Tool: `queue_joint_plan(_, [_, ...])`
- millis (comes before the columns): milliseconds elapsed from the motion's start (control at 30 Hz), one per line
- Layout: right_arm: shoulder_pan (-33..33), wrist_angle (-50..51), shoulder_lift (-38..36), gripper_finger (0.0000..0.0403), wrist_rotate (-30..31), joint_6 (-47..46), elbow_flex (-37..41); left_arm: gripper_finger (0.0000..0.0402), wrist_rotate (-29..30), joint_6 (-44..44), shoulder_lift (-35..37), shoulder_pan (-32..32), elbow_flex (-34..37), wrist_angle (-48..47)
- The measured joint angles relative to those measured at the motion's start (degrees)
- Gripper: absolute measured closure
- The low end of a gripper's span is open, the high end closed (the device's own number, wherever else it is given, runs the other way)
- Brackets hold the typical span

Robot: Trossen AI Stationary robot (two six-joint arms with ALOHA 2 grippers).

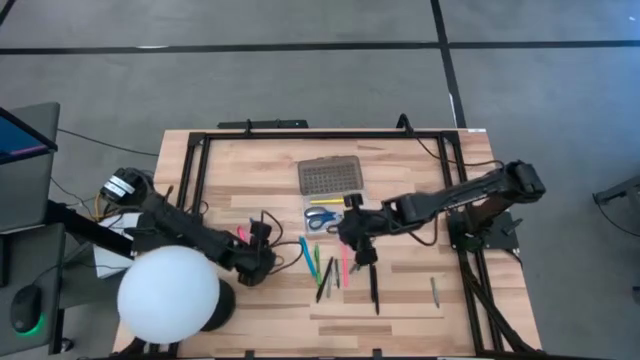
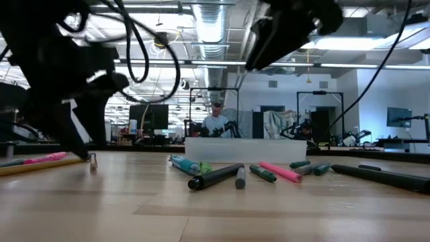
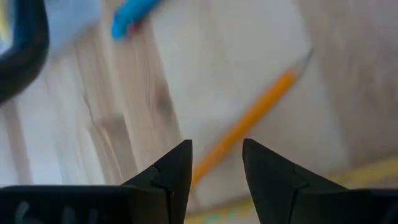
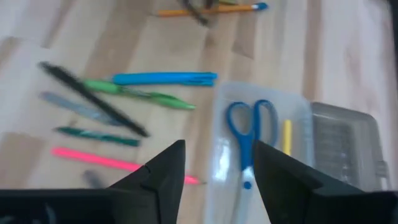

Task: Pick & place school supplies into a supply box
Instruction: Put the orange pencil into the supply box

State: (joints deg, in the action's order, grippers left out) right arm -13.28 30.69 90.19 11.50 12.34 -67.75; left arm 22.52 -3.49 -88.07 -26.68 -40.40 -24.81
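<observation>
The right gripper [image 4: 214, 180], fingers parted and empty, hovers at the near edge of the clear plastic supply box [image 4: 292, 112], apparently just past a drop, since the blue-handled scissors [image 4: 249, 134] and a yellow pencil [image 4: 286, 137] lie lengthwise in its tray. The left gripper [image 3: 216, 168], also parted and empty, straddles an orange pencil [image 3: 249, 121] on the wooden table [image 1: 400, 300], seemingly poised to grasp. Loose pens lie scattered, the blue marker [image 4: 165, 78] crosswise to the box.

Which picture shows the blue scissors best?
The right wrist view: the scissors lie in the clear supply box, handles and blades plain. The high view shows them small. I cannot make them out in the low or left wrist views.
</observation>
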Motion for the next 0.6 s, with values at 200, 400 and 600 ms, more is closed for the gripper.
queue_joint_plan(200, [-6.1, 2.0, -0.7, 0.0245, 0.5, -3.3, 0.0, 0.0264, -4.9, 1.6, 0.1, 5.2, -0.2, -6.7])
queue_joint_plan(400, [-10.3, 1.8, -0.7, 0.0263, 2.8, -6.7, 0.3, 0.0264, -8.8, 8.4, 0.2, 10.1, -0.3, -6.8])
queue_joint_plan(600, [-12.7, 1.8, -0.7, 0.0280, 5.0, -9.8, 2.0, 0.0265, -17.9, 13.4, 0.2, 17.0, -0.2, -5.0])
